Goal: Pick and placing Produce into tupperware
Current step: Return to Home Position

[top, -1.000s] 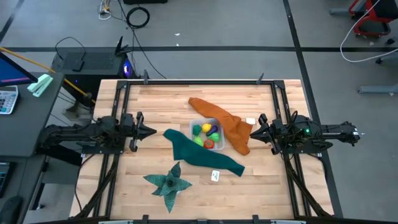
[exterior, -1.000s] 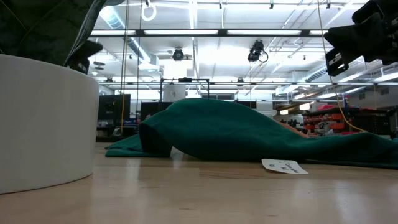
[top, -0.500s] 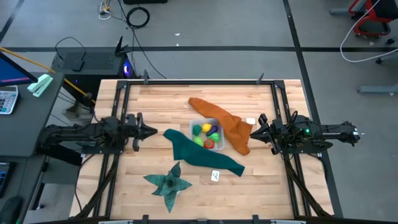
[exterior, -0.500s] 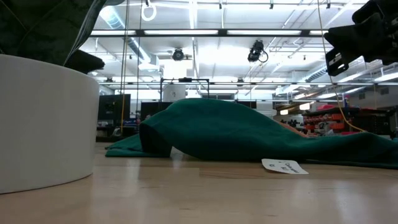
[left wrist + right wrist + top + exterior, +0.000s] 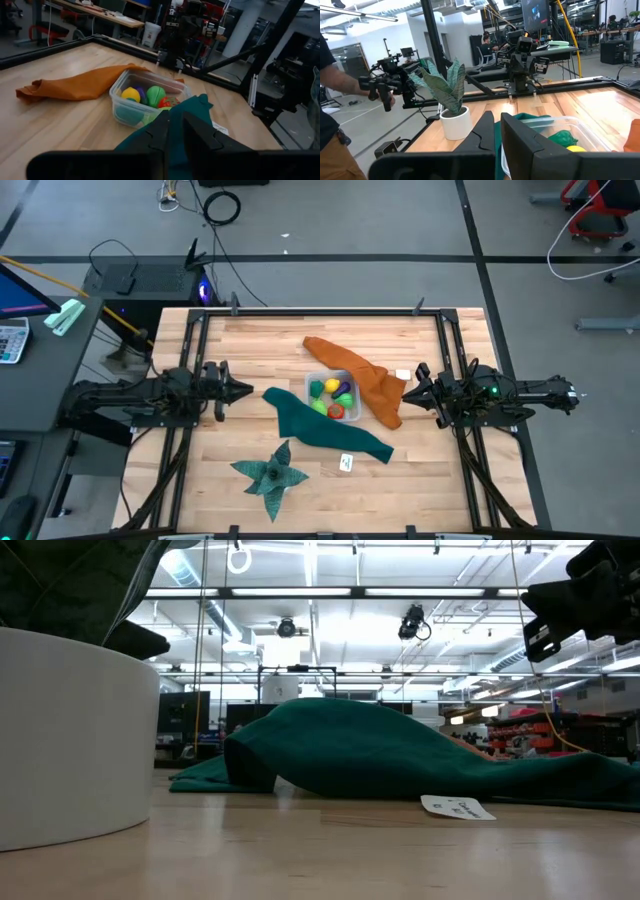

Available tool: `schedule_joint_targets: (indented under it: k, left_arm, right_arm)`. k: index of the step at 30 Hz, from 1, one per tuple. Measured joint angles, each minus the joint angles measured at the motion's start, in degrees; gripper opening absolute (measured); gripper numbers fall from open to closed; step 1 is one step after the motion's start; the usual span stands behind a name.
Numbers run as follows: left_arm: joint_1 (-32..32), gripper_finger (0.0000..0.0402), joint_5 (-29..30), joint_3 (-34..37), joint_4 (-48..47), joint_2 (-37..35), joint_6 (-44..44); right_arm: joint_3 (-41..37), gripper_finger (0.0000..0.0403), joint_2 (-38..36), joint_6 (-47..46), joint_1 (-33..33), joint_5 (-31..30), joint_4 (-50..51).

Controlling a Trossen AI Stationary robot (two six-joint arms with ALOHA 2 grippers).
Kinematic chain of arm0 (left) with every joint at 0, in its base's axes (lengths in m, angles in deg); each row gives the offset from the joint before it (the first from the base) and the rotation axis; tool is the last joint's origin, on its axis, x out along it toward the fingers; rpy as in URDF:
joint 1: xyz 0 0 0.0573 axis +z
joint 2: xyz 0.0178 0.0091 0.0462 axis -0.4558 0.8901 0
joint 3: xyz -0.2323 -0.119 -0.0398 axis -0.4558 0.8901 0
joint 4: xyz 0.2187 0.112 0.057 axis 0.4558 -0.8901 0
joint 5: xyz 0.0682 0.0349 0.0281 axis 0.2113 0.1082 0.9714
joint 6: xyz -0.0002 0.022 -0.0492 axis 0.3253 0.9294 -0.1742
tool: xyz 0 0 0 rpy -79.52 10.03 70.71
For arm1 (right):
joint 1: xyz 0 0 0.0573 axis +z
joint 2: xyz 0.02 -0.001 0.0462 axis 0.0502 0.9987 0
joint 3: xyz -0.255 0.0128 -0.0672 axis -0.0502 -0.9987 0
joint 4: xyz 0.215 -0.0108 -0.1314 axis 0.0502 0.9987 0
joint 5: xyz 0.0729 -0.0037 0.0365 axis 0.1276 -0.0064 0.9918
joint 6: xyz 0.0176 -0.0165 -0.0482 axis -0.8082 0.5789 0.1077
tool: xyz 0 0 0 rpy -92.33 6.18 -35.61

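The clear tupperware (image 5: 312, 379) stands mid-table. It holds the produce (image 5: 331, 386): yellow, green, purple and red pieces, also seen in the left wrist view (image 5: 131, 94). A teal cloth (image 5: 320, 428) lies against its near side, and an orange cloth (image 5: 365, 385) against its far right side. My left gripper (image 5: 243, 390) hovers left of the box, slightly open, pointing at it. My right gripper (image 5: 410, 392) hovers to the right, beyond the orange cloth, shut. Neither one touches anything.
A star-shaped leafy plant in a white pot (image 5: 272, 475) stands near the table's near edge, left of centre. A small white card (image 5: 346, 463) lies beside the teal cloth's near end. A person (image 5: 335, 100) stands beyond the table's near side, holding a device.
My left gripper has opened slightly and settled a little lower. Everything else stays as it was.
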Motion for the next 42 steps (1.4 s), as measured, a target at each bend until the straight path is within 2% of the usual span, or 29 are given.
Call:
schedule_joint_targets:
  k: [12, 19, 30, 38, 42]
  left_arm:
    - [0.1, 0.0053, 0.3, 0.0, 0.0, 0.0, 17.7]
    - [0.1, 0.0059, 0.3, 0.0, 0.0, 0.0, 17.3]
    - [0.1, 0.0048, 0.3, 0.0, 0.0, 0.0, 17.6]
    - [0.1, 0.0058, 0.3, 0.0, 0.0, 0.0, 17.6]
    - [0.1, 0.0058, 0.3, 0.0, 0.0, 0.0, 17.6]
  right_arm:
    - [0.0, 0.0000, 0.0, 0.0, 0.0, 0.0, 0.0]
    - [0.0, 0.0000, 0.0, 0.0, 0.0, 0.0, 0.0]
    - [0.0, 0.0000, 0.0, 0.0, 0.0, 0.0, 0.0]
    - [0.0, 0.0000, 0.0, 0.3, 0.0, 0.0, 0.0]
    - [0.0, 0.0000, 0.0, 9.3, 0.0, -1.1, 1.3]
